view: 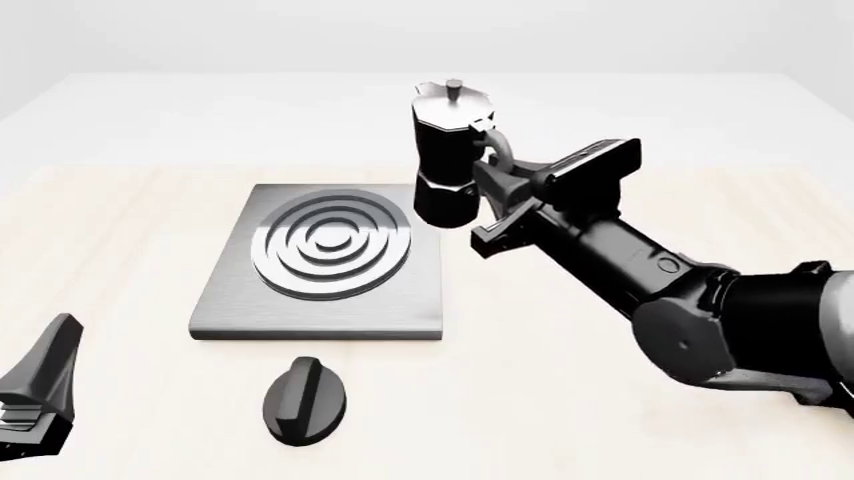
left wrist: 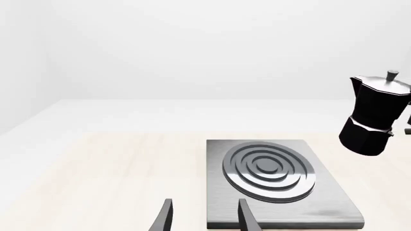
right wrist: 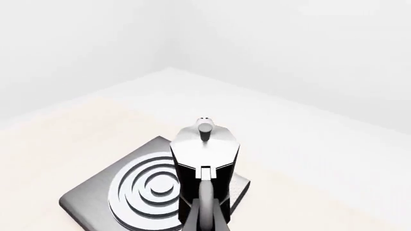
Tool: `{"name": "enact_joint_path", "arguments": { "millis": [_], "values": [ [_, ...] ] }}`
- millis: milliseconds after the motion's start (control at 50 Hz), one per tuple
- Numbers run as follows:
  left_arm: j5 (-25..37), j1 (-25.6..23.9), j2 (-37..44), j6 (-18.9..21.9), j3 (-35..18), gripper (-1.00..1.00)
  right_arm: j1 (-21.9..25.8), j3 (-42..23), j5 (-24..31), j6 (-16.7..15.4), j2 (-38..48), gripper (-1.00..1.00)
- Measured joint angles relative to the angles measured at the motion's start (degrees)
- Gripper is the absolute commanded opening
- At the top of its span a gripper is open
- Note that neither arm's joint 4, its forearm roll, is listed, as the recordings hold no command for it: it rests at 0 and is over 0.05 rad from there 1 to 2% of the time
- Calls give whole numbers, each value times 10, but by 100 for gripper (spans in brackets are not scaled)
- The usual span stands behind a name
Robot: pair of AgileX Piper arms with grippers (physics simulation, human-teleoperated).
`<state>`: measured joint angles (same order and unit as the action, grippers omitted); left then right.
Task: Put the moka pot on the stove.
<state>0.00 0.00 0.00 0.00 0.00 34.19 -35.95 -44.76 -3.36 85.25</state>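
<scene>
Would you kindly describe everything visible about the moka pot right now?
The moka pot is small, faceted and black, with a shiny silver lid, top knob, narrow waist and curved handle. The right gripper holds it by the handle, lifted clear of the table and slightly tilted, near the far right edge of the stove, not yet on the rings.

Count on inspection: one moka pot, one stove bearing a single set of concentric burner rings, one loose black oval knob, one worktop. Two arms present, one gripper each: left gripper, right gripper.
</scene>
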Motion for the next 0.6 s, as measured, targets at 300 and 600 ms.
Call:
{"name": "enact_joint_path", "arguments": {
  "millis": [300,600],
  "values": [
    [0,0,0,0,0,100,11,-26,-17,2,39,-100],
    [0,0,0,0,0,100,23,-56,-31,3,79,-100]
  ]
}}
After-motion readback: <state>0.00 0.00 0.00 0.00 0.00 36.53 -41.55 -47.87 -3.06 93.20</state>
